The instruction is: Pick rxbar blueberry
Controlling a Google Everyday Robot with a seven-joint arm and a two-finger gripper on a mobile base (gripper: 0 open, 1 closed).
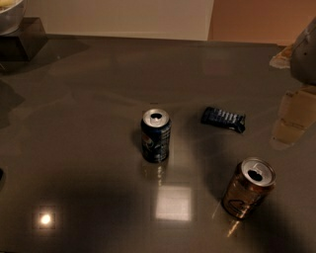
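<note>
My tool (306, 52) sits at the far right edge; it is open. The rxbar blueberry (223, 119) lies flat, right of the blue soda can (156, 136); it may skid on the glossy bench (89, 99).

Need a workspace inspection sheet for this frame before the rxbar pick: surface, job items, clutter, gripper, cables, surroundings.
Surface: dark glossy table, light glare spots on it.
Job's things: rxbar blueberry lying flat, apart from both cans, untouched.
Clutter: dark blue can upright, left of the bar; brown can nearer the camera, right; bowl on a dark block, far left corner.
Gripper: gripper at the right edge, clear of the bar.
Cables: nothing seen.
Surroundings: pale wall behind the table.
</note>
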